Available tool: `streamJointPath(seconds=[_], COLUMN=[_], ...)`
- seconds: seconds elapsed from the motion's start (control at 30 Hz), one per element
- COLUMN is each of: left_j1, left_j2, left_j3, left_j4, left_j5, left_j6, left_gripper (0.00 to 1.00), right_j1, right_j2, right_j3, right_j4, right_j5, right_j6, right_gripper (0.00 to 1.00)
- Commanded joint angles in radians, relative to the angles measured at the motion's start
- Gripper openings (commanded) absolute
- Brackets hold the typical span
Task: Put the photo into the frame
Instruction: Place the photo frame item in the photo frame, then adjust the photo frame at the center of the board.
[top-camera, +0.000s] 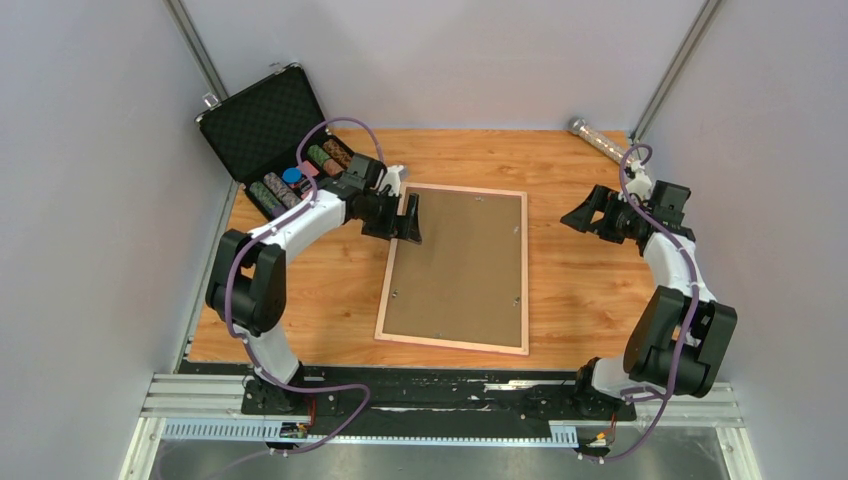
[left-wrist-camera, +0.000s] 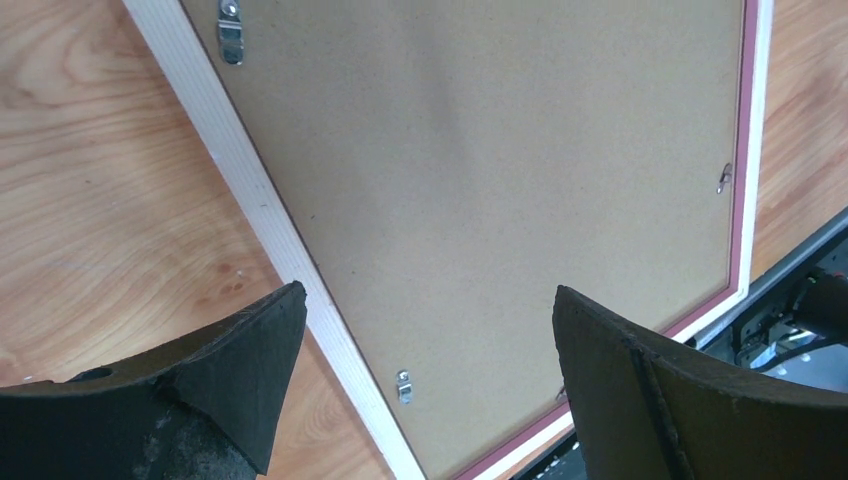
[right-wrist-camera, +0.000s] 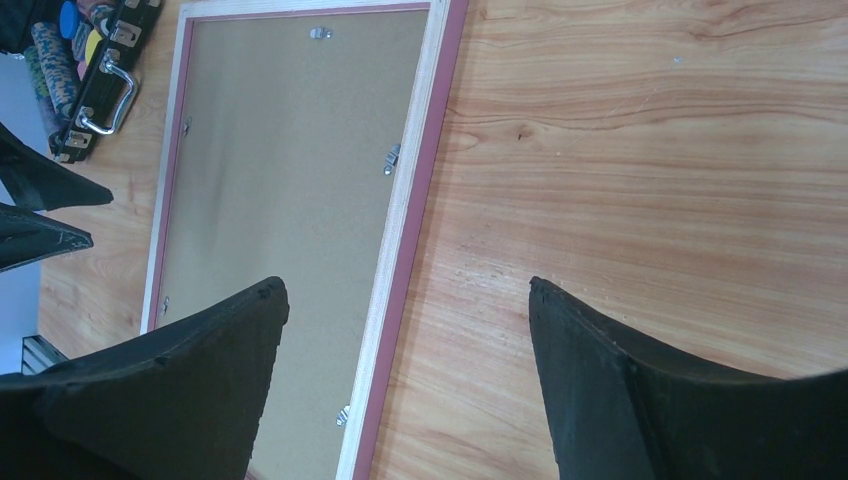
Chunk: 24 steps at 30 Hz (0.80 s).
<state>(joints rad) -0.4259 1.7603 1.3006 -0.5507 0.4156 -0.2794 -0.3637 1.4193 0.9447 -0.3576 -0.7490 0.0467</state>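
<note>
1. Frame position: the frame (top-camera: 450, 345) lies flat on the wooden table (top-camera: 580, 290), in the centre of the top view. Its long sides run from the upper to the lower part of the picture with a slight tilt.
2. Frame orientation: the back faces up. A brown backing board (top-camera: 460, 265) fills the opening, bordered by the light wood rail with a pink edge.
3. Retaining clips: small metal clips (left-wrist-camera: 403, 385) sit along the inner edge of the rail and rest on the board. The right wrist view shows more of them along the rail.
4. Left gripper (top-camera: 412, 222): it stands at the upper left edge of the frame. The jaws are spread wide and hold nothing.
5. Left wrist view: the left-hand rail runs diagonally between the two black fingers (left-wrist-camera: 230, 370), with bare table on one side and board on the other.
6. Right gripper (top-camera: 583, 215): it stands over bare table in the right part of the top view, well apart from the frame. The jaws are spread and grasp nothing.
7. Right wrist view: one of the fingers (right-wrist-camera: 620, 380) lies over the wood grain, while the other overlaps the frame's rail in the picture.
8. Other items: an open black foam-lined case (top-camera: 262, 125) stands at the upper left and holds patterned rolls (top-camera: 300, 175). A shiny tube (top-camera: 600, 138) lies at the upper right corner of the table.
</note>
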Motion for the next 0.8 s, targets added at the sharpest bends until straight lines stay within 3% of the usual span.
streamJointPath(seconds=[0.0,0.2,0.47,0.77], left_j1=[-0.007,-0.007,-0.005,0.068], left_j2=[-0.07,-0.047,-0.061,-0.085], left_j3=[0.027,0.027,-0.072,-0.129], left_j4=[0.004,-0.007,0.081,0.124], left_j5=[-0.084,-0.139,-0.073,0.012], left_j6=[0.068,0.197,0.325,0.333], left_gripper=[1.0,1.0,1.0,0.95], right_j1=[-0.007,0.025,0.163,0.336], right_j2=[-0.048,-0.057,-0.036,0.083], right_j3=[-0.006,-0.031,-0.041,-0.02], right_j4=[0.046,0.063,0.075,0.07], right_j5=[-0.001,0.01,0.161,0.336], right_j6=[-0.007,0.002,-0.021,-0.042], right_gripper=[0.88,0.86,0.82,0.73])
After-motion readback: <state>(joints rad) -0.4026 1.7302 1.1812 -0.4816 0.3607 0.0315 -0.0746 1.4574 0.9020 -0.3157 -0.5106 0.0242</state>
